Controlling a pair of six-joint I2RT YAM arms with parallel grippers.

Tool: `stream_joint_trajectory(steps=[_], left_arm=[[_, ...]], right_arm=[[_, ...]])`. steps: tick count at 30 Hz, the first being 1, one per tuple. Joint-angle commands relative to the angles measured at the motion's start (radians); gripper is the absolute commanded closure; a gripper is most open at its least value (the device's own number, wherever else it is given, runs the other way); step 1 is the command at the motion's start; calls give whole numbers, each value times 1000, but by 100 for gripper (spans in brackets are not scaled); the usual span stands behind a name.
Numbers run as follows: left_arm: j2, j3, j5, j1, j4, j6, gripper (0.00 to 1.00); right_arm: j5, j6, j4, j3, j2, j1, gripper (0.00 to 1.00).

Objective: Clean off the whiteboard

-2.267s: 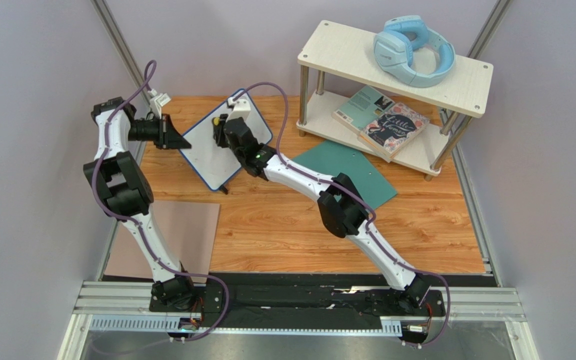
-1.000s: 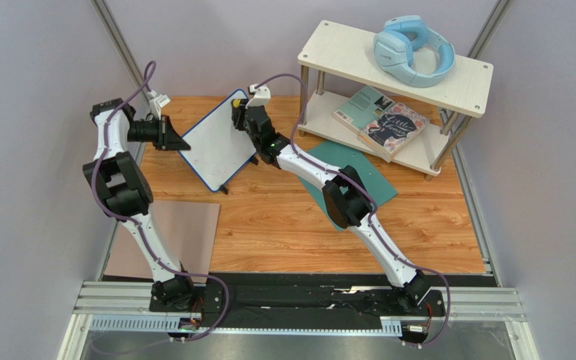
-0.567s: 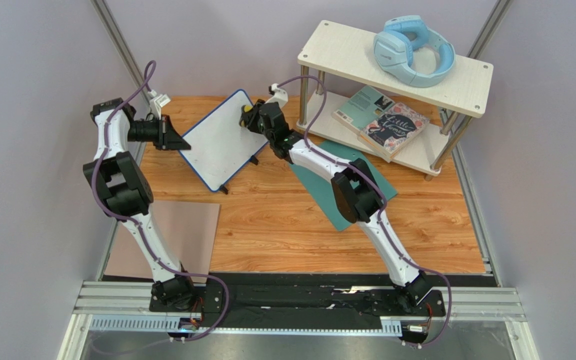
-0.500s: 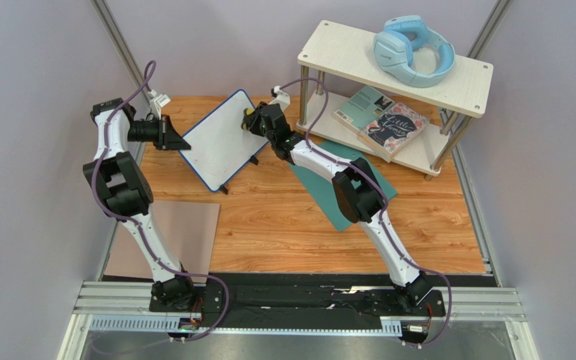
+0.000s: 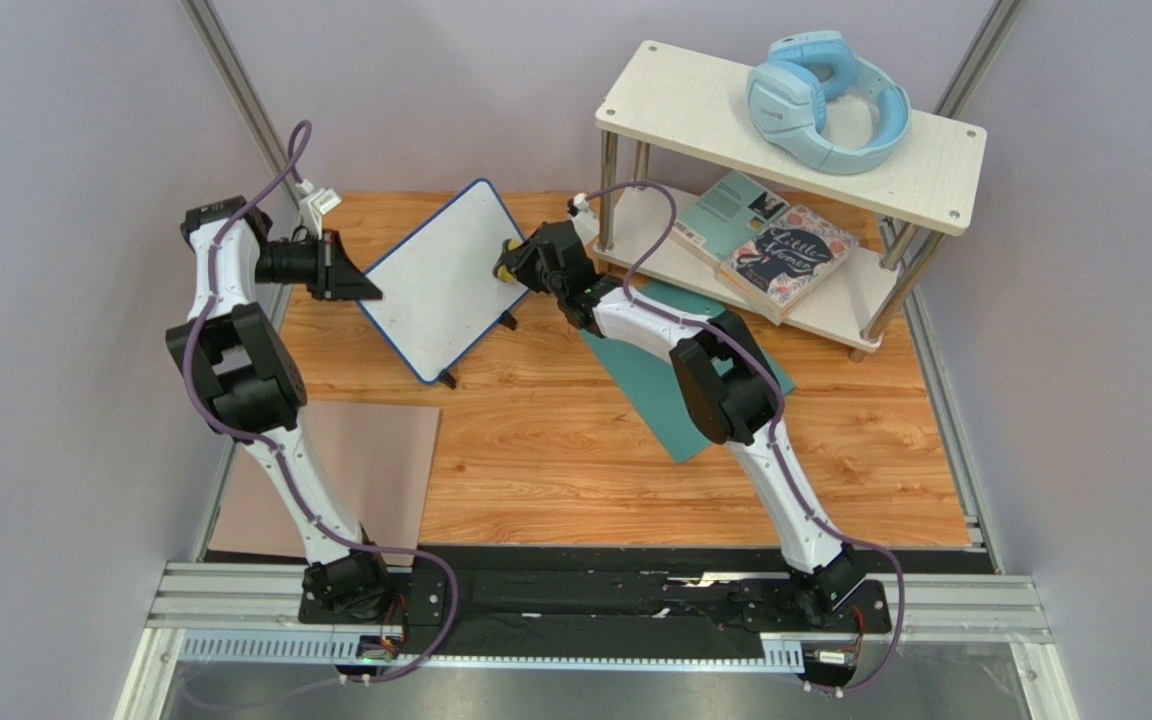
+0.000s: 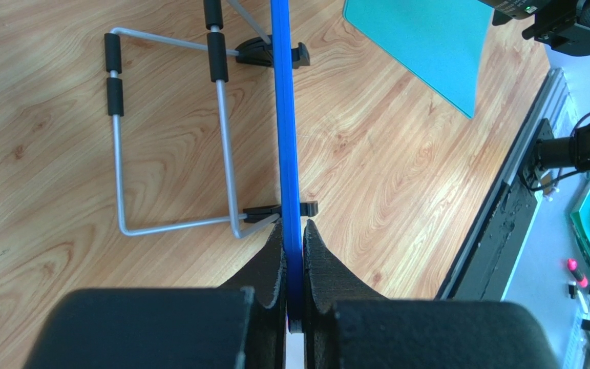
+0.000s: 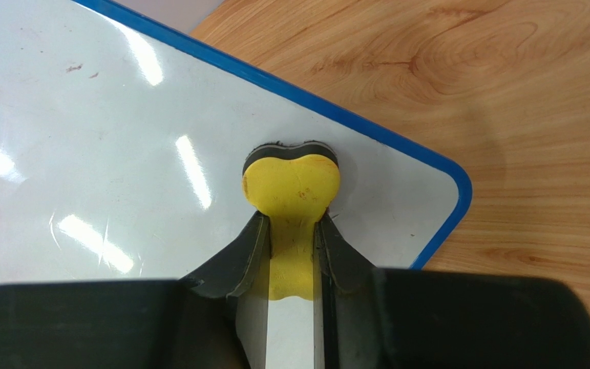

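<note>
The whiteboard (image 5: pixel 440 285) stands tilted on its wire stand (image 6: pixel 226 154) at the far left of the worktop (image 5: pixel 567 450), and its face shows no handwriting. Nearest the arm bases lies a pinkish mat (image 5: pixel 387 465), then a teal sheet (image 6: pixel 429 46) mid-worktop, both out of play.

Up at the board, the left fingers (image 6: pixel 276 257) are clamped on the blue rim (image 6: pixel 283 115), bracing it. The right fingers (image 7: pixel 253 246) grip a yellow eraser (image 7: pixel 292 184), its pad pressed on the face just inside a rounded corner. Beyond, a shelf (image 5: pixel 793 120) with headphones (image 5: pixel 826 98) and books (image 5: pixel 763 240) stands close to that arm.

The job looks nearly done. To finish well, I'd say: pad flat, pressure light so the stand doesn't skid, and sweep across toward the faint specks (image 7: pixel 79 71) near the opposite edge.
</note>
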Motion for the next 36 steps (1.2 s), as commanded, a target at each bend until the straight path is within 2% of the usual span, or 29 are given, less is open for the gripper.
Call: stream_joint_trajectory(steps=[1, 8, 15, 23, 28, 36], left_arm=[[-36, -4, 64, -42, -208, 181, 100], [-30, -1, 72, -43, -203, 176, 100], [-34, -2, 60, -42, -213, 186, 100], [-33, -4, 58, -43, -220, 195, 100], [-33, -7, 52, -43, -229, 207, 100], [-34, -5, 47, -43, -240, 216, 100]], right_arm=[[-23, 44, -210, -62, 37, 13, 100], [-36, 114, -226, -124, 19, 13, 100], [-89, 70, -138, -98, 31, 26, 100], [-142, -48, -123, 50, 62, 80, 100], [-61, -106, -114, 148, 65, 83, 100], [-23, -100, -117, 344, 157, -10, 100]])
